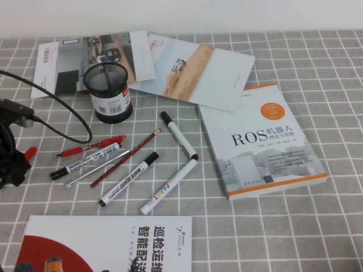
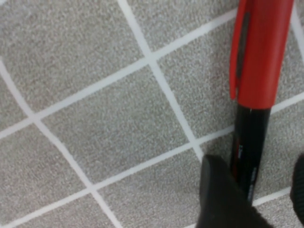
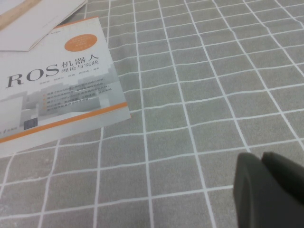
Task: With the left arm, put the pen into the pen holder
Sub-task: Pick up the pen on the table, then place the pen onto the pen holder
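Note:
The pen, with a red cap end and a black lower barrel, lies on the grey checked cloth. My left gripper is open and low over it, with one black finger on each side of the black barrel. In the high view the left arm is at the far left edge, the left gripper is partly hidden by it, and the pen's red end pokes out beside it. The black mesh pen holder stands upright, farther back and to the right. My right gripper is shut and empty over bare cloth.
Several other pens and markers and a slim red pen lie scattered mid-table. A ROS book lies at the right, brochures at the back and a booklet at the front. A black cable loops near the holder.

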`<state>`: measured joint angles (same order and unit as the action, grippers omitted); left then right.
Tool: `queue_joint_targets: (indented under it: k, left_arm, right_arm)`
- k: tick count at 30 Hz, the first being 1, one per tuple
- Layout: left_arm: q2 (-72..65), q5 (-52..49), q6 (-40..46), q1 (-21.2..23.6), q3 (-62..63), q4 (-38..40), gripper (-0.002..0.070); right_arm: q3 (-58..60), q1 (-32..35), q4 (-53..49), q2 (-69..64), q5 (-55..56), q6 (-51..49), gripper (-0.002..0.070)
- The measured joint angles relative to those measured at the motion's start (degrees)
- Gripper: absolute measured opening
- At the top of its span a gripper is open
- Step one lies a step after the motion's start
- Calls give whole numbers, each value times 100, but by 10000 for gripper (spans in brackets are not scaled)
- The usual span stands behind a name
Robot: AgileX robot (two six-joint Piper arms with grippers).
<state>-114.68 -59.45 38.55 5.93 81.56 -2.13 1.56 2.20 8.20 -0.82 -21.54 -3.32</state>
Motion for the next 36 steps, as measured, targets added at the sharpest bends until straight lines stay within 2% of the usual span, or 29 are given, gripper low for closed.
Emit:
queue_joint_targets:
  k: [6, 8, 11, 12, 21, 29, 36]
  left_arm:
    - [-10, -37, 0, -23, 0, 0, 211]
    - [-20, -47, 0, -23, 8, 25, 169]
    - [-44, -47, -65, -23, 28, 23, 69]
    - [-43, -59, -101, -23, 37, 23, 61]
    - [55, 23, -244, -23, 25, 183, 60]
    - [1556, 668, -265, -23, 1, 1136, 60]
    - [3281, 1439, -52, -37, -574, 2599, 60]
  right_arm:
    - [0, 0, 0, 0, 0, 0, -15]
    - [0, 0, 0, 0, 0, 0, -15]
    - [0, 0, 0, 0, 0, 0, -15]
    - [0, 0, 0, 0, 0, 0, -15]
    - [0, 0, 0, 0, 0, 0, -15]
    - [0, 0, 0, 0, 0, 0, -15]
    - [0, 0, 0, 0, 0, 0, -15]
